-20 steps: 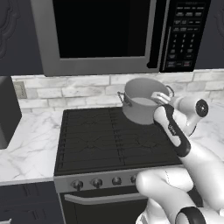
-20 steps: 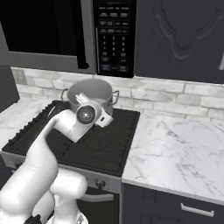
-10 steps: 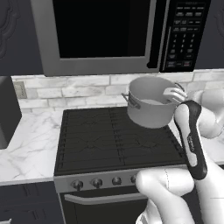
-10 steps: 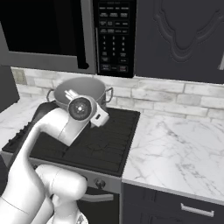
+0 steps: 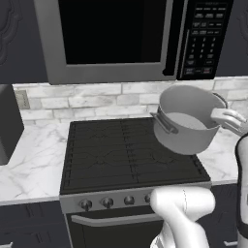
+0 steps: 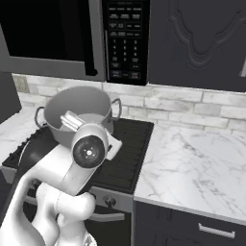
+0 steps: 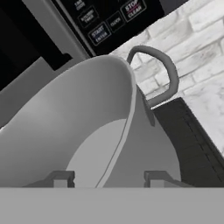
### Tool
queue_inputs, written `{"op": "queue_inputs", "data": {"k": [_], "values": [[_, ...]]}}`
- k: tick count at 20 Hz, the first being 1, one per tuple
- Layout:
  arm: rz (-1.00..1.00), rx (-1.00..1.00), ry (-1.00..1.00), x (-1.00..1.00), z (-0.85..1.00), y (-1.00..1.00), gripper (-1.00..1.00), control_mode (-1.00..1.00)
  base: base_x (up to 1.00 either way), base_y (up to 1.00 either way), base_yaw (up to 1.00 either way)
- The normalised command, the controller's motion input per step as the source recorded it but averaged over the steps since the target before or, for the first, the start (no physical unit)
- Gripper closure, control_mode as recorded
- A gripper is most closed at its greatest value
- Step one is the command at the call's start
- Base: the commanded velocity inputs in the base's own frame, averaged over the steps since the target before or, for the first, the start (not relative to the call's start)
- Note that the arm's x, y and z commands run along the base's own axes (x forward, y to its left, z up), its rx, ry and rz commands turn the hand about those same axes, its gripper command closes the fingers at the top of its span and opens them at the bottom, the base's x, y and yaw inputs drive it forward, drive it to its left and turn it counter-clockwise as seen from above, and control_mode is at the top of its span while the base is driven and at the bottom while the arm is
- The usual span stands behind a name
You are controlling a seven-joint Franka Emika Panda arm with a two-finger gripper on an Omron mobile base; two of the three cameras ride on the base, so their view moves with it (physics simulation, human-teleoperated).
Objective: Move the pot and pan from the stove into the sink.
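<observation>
The silver pot hangs tilted in the air over the back right part of the black stove. My gripper is shut on its right rim, one finger inside the wall and one outside. In the right base view the pot sits just behind my wrist, with the gripper clamped on its near rim above the stove. The hand view looks along the pot, its wall running between the fingertips of my gripper, and one loop handle sticks up. The pan and sink are out of view.
A microwave hangs low over the stove, close above the pot. White marble counter lies left of the stove and stretches wide to its right. A dark appliance stands at the far left. A brick backsplash runs behind.
The pot has risen off the back burner in my grip, swung right and toward the cameras, and tipped over more. The arm has swung right with it.
</observation>
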Motion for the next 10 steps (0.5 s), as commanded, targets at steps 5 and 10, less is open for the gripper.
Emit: {"op": "queue_inputs", "data": {"k": [5,10], "values": [[0.08,0.03,-0.13,-0.89,0.32,-0.11,1.00,-1.00,0.00,0.00,0.00],[0.01,0.01,-0.05,-0.12,0.04,0.00,1.00,-1.00,0.00,0.00,0.00]]}}
